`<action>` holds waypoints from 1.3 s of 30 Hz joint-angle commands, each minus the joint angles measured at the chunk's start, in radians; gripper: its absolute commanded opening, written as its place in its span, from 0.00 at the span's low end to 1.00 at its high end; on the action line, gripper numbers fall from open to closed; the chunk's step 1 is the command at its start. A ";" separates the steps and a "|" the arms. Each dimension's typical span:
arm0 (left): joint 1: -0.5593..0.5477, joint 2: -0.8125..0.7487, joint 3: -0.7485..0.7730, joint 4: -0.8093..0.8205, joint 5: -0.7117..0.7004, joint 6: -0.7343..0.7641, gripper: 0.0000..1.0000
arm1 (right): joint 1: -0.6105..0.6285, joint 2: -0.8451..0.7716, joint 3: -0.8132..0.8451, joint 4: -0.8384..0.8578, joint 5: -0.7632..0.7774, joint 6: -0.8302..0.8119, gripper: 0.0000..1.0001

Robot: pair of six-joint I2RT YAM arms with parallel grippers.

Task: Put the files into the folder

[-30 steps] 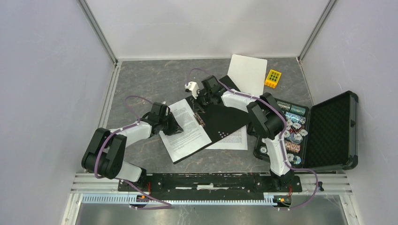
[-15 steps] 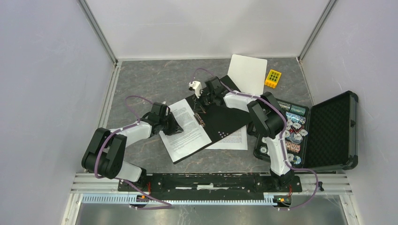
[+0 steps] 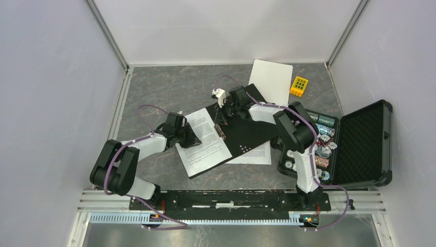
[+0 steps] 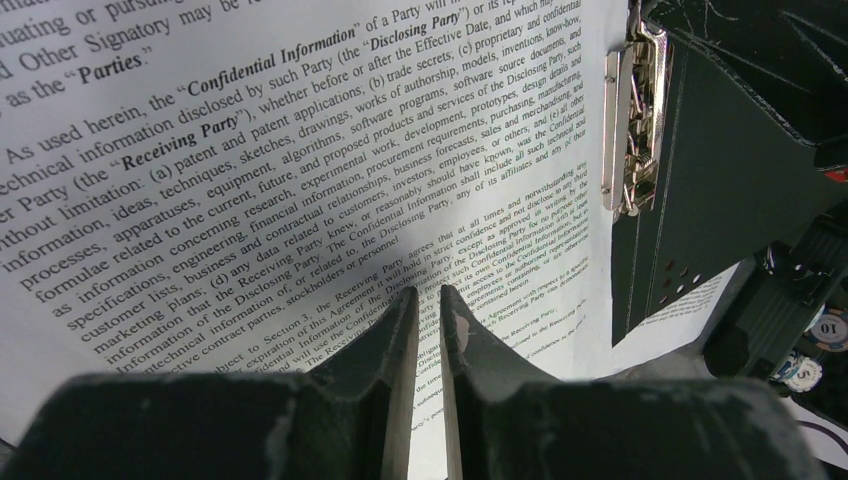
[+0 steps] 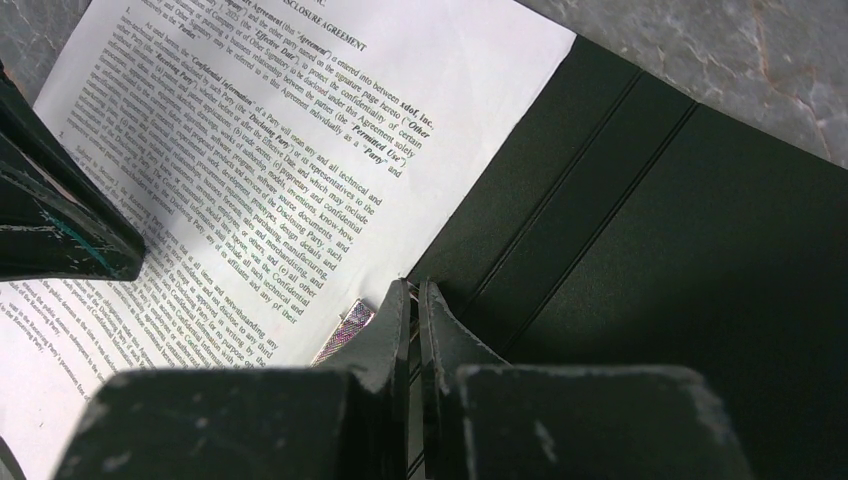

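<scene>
The folder [image 3: 247, 131] lies open at mid-table, black inside up. One printed sheet [image 3: 205, 144] rests on its left half, its right edge at the metal clip [image 3: 220, 128]. A second sheet [image 3: 257, 153] pokes out from under the folder's near right corner. My left gripper [image 3: 194, 138] stands over the first sheet's left part. In the left wrist view its jaws [image 4: 428, 292] keep a narrow gap over the text, nothing between them. My right gripper [image 5: 413, 285] is shut, tips down at the clip's end [image 5: 345, 328]. Whether they pinch the clip is hidden.
A blank white clipboard [image 3: 271, 80] and a yellow block [image 3: 299, 86] lie at the back right. An open black foam-lined case [image 3: 360, 144] holding poker chips [image 3: 319, 144] stands on the right. White walls close in the left, back and right.
The right wrist has shifted slightly to the right along the folder's spine. The left arm and both sheets have stayed put.
</scene>
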 commanded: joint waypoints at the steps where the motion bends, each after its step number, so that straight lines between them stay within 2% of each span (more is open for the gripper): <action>1: -0.005 0.041 -0.052 -0.099 -0.099 0.040 0.22 | -0.060 0.048 -0.112 -0.151 0.190 0.005 0.02; 10: -0.005 0.060 -0.049 -0.098 -0.109 0.029 0.22 | -0.065 0.050 -0.158 -0.110 0.167 0.052 0.03; 17: -0.006 0.090 -0.049 -0.100 -0.122 0.030 0.22 | -0.088 -0.037 -0.324 0.143 0.171 0.184 0.03; 19: -0.006 0.091 -0.054 -0.096 -0.125 0.028 0.22 | -0.089 -0.031 -0.337 0.158 0.171 0.199 0.03; 22: -0.005 0.087 -0.052 -0.096 -0.126 0.028 0.22 | -0.087 -0.026 -0.339 0.144 0.171 0.178 0.03; 28: -0.006 0.084 -0.044 -0.096 -0.118 0.020 0.22 | -0.085 -0.003 -0.245 -0.082 0.242 0.059 0.04; 39: -0.005 0.082 -0.043 -0.100 -0.117 0.020 0.22 | -0.027 0.055 -0.131 -0.218 0.259 -0.012 0.05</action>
